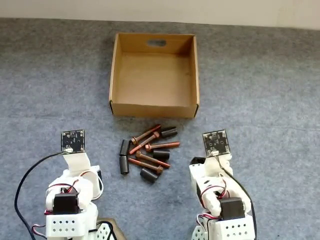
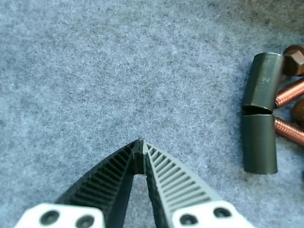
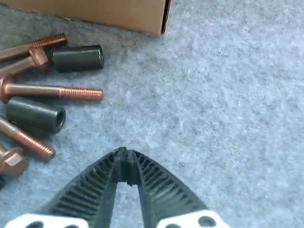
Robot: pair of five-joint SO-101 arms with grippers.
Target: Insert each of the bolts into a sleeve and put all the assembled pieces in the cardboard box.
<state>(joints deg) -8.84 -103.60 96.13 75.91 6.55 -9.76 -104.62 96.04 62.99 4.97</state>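
The cardboard box [image 1: 154, 109] stands at upper centre of the high view on the grey table [image 1: 265, 90]. Just below it, mid-frame, loose copper bolts [image 1: 163, 145] and dark sleeves [image 1: 148, 175] lie jumbled together. The left tool [image 2: 139, 144] and the right tool [image 3: 124, 153] each hang with tips together, either side of the pile.

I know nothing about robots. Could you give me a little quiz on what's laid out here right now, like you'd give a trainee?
1. True or false: the cardboard box already holds an assembled piece.
2. Where do the bolts and sleeves lie? A: inside the box. B: loose on the carpet outside the box. C: stacked on top of an arm.
3. Fill in: the left gripper and right gripper are both ___ (open or shut).
Key: 1 false; 2 B; 3 shut.
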